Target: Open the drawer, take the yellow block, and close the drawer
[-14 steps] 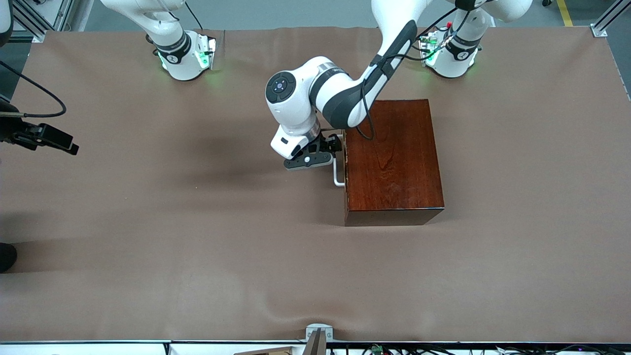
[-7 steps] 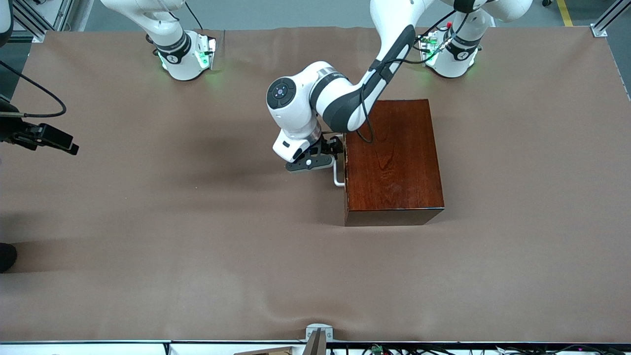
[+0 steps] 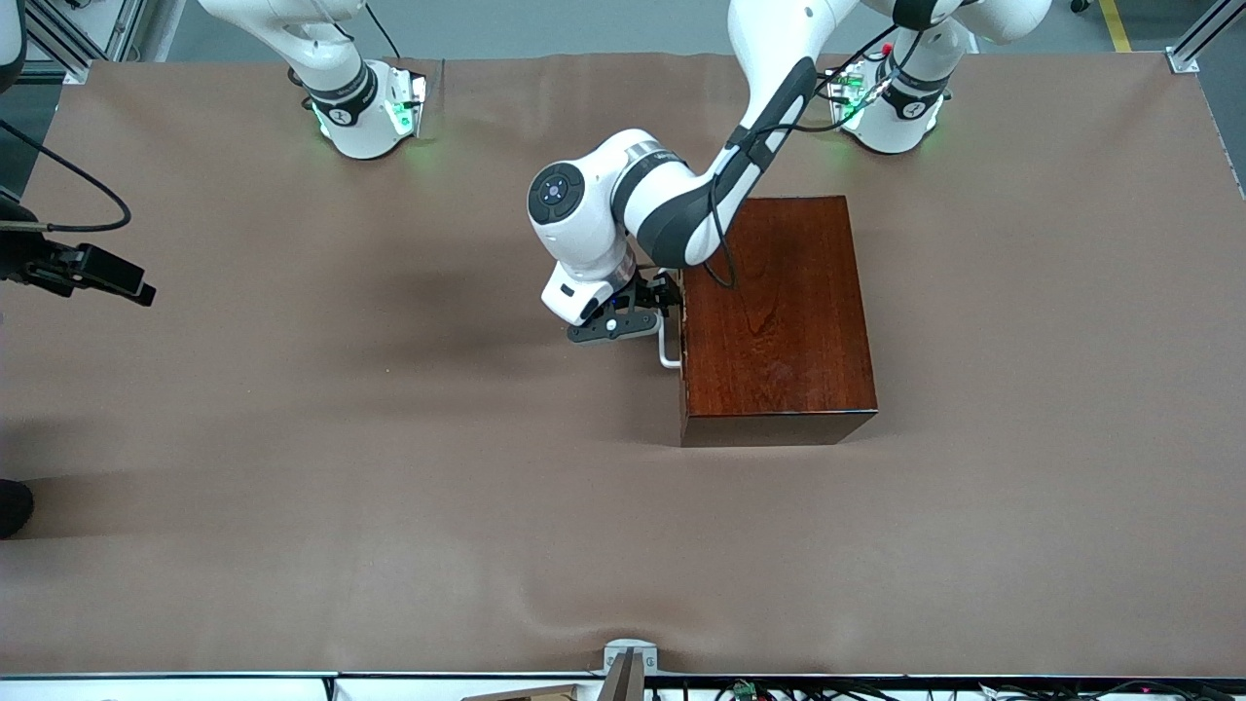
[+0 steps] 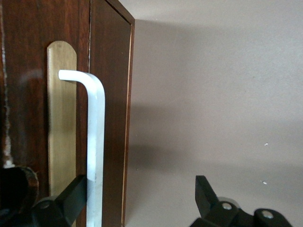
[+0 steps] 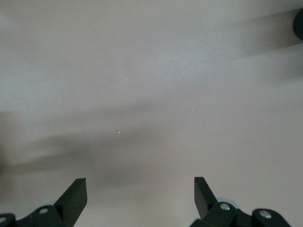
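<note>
Reddish-brown and glossy, the wooden box [image 3: 779,316] sat on the brown table cover [image 3: 389,506] with its drawer [image 4: 109,94] pushed flush into its face, so the yellow block was nowhere visible. The left gripper [image 3: 654,304] was low at the drawer front, its jaws spread wide. In the left wrist view the white bar handle [image 4: 94,156] ran past one black fingertip [image 4: 75,196], seemingly just inside it, while the other fingertip [image 4: 202,194] stood well clear over bare cover; the jaws were not clamped on the bar. A brass-coloured plate [image 4: 61,118] lay on the drawer face under the handle, on the box side of the jaws. Whether the near finger actually touched the handle could not be told from that angle. The right gripper [image 5: 139,191] waited over bare cover toward the right arm's end of the table, jaws fully apart with nothing between them, only its own shadow showing below.
</note>
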